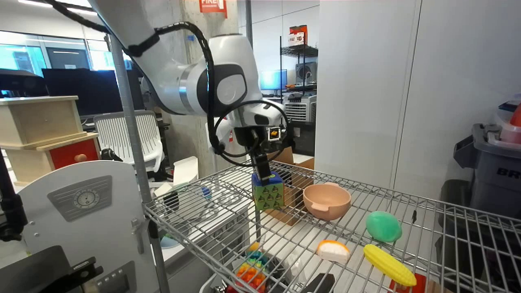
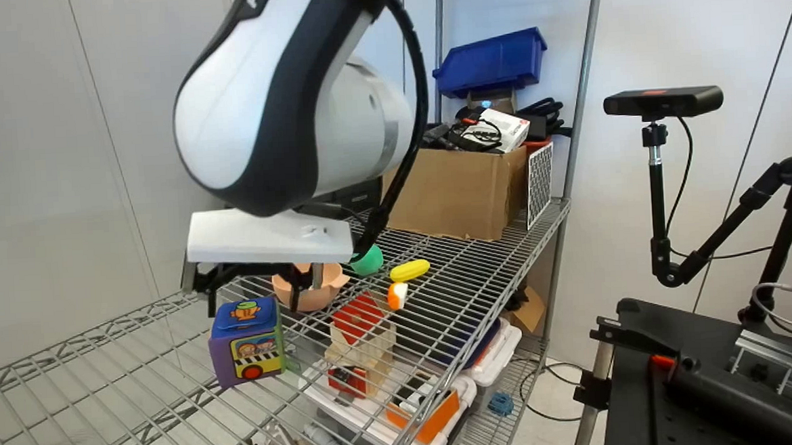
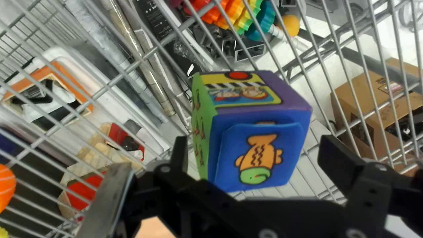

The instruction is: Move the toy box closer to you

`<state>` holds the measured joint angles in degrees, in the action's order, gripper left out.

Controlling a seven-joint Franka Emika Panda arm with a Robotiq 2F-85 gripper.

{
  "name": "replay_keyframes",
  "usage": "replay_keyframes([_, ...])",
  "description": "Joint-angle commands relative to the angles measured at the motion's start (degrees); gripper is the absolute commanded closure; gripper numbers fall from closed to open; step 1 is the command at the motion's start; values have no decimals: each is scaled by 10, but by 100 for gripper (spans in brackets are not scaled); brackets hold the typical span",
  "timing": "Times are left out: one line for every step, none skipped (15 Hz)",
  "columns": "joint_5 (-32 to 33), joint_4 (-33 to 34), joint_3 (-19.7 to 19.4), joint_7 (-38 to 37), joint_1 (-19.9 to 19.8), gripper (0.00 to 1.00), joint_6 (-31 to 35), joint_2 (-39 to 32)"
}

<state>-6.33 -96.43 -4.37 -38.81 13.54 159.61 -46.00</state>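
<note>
Find wire counter [image 2: 139,371] across the lower part of both exterior views. Observe white arm [image 1: 226,87] reaching in over it from above. Record tool [image 3: 255,145] as pointing down, spread wide, gripping nothing. Log toy box [image 2: 246,345] as standing upright on the counter, just below the tool; in the wrist view, see it between the black fingers [image 3: 337,162], with a visible gap at each side. Cannot tell the height of the fingers against its blue, fish-printed top. Enter pink bowl [image 1: 326,201] near toy box, apart from it. Add yellow corn cob [image 1: 389,265], green rounded piece [image 1: 383,226] and orange-and-white piece [image 1: 333,251], all on the counter, well apart from the tool.
</note>
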Motion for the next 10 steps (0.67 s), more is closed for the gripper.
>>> replay_keyframes([6,117,-32,-41,42,0,-49,-90])
replay_keyframes([8,146,-36,-49,47,0,-63,-111])
replay_keyframes([10,172,-40,-57,50,0,-79,-128])
replay_keyframes([12,201,-43,-64,51,0,-96,-145])
replay_keyframes([13,226,-46,-72,51,0,-112,-159])
replay_keyframes([15,249,-48,-77,48,13,-128,-171])
replay_keyframes([17,270,-50,-82,46,26,-141,-182])
replay_keyframes([20,286,-53,-87,45,35,-152,-189])
replay_keyframes([22,302,-55,-91,43,42,-161,-196])
replay_keyframes([25,309,-58,-94,42,51,-164,-199])
